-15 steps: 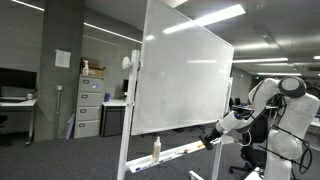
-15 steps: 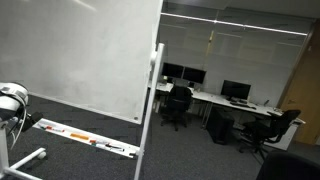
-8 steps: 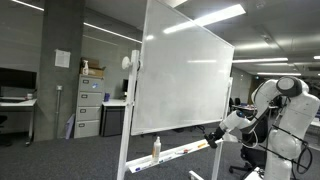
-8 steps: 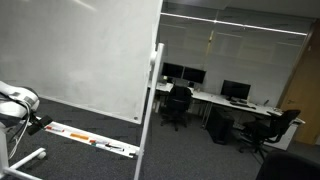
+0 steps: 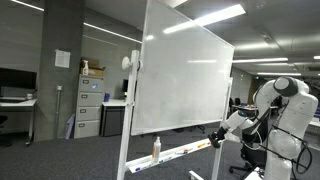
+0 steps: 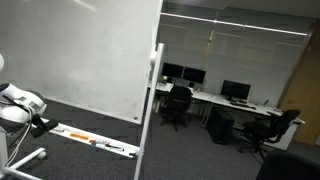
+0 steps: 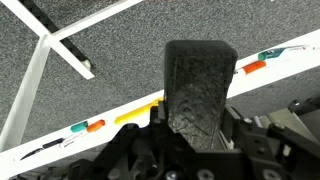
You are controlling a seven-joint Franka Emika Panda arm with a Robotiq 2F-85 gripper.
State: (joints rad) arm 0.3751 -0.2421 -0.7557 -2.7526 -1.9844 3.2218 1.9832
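My gripper (image 7: pixel 200 110) is shut on a dark grey, rough-faced block like a board eraser (image 7: pixel 198 85); the block hides the fingertips. It hangs just above the whiteboard's pen tray (image 7: pixel 110 125), which holds orange-capped markers (image 7: pixel 95 126) and a yellow item (image 7: pixel 140 113). In both exterior views the gripper (image 5: pixel 213 141) (image 6: pixel 38 126) is at the end of the tray (image 5: pixel 180 153) (image 6: pixel 90 138), below the large white board (image 5: pixel 185 75) (image 6: pixel 70 50).
A spray bottle (image 5: pixel 156 148) stands on the tray. The board's white stand legs (image 7: pixel 60 40) cross the grey carpet. Filing cabinets (image 5: pixel 90 108) stand behind. Desks with monitors and office chairs (image 6: pixel 178 103) fill the far room.
The arm has shifted a little along the tray's end. The block stays in the gripper.
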